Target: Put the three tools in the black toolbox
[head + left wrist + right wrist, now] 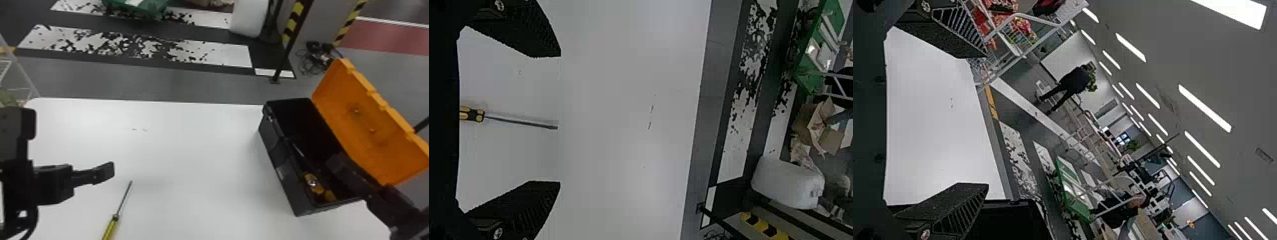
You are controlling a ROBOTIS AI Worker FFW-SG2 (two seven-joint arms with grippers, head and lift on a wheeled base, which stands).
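Fetching the screwdriver [110,227] looks current | it lies on the worktop [191,143], left claw [560,119] spread above | right claw [987,120] spread by the black toolbox [279,166], yellow-handled tool [314,183] inside | next: lower left claw, pinch handle

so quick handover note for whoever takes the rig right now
Left gripper: open, above the table near the screwdriver.
Right gripper: open, at the toolbox.
Done: orange lid open, yellow tool grips inside; can't tell how many tools.
To do: screwdriver, lying on the table, into the toolbox.
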